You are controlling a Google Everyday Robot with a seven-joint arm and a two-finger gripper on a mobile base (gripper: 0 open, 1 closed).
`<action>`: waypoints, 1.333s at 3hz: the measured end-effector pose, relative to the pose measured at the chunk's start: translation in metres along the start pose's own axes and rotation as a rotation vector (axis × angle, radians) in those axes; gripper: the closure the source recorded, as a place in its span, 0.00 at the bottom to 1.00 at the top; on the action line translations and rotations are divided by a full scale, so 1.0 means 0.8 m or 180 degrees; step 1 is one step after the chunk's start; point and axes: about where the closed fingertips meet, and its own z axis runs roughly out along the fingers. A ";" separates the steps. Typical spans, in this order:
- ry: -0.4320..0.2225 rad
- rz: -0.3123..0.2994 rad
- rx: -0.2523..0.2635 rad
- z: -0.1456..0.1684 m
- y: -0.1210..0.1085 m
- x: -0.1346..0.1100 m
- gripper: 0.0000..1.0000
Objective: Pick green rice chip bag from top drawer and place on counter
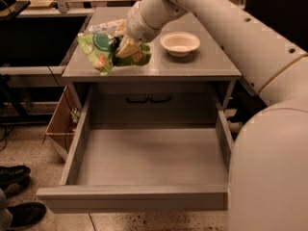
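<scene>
The green rice chip bag (pixel 99 52) is a crinkly light-green pouch with a dark green round logo. It hangs at the front left of the counter (pixel 192 67), touching or just above the surface. My gripper (pixel 124 46) is shut on the bag's right side, and part of the bag sticks out under the fingers. The top drawer (pixel 144 198) is pulled fully open below the counter, and its inside shows nothing in it.
A white bowl (pixel 179 43) sits on the counter to the right of the gripper. A clear plastic bottle (pixel 103 26) lies behind the bag. A cardboard box (pixel 60 124) stands on the floor to the left of the cabinet. Dark shoes (pixel 17 177) show at the bottom left. My arm fills the right side.
</scene>
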 end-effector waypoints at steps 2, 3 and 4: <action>0.0055 0.0008 0.0257 0.061 -0.053 0.046 0.73; 0.0018 0.0024 0.0365 0.058 -0.058 0.054 0.50; -0.0058 0.0030 0.0476 0.052 -0.058 0.058 0.27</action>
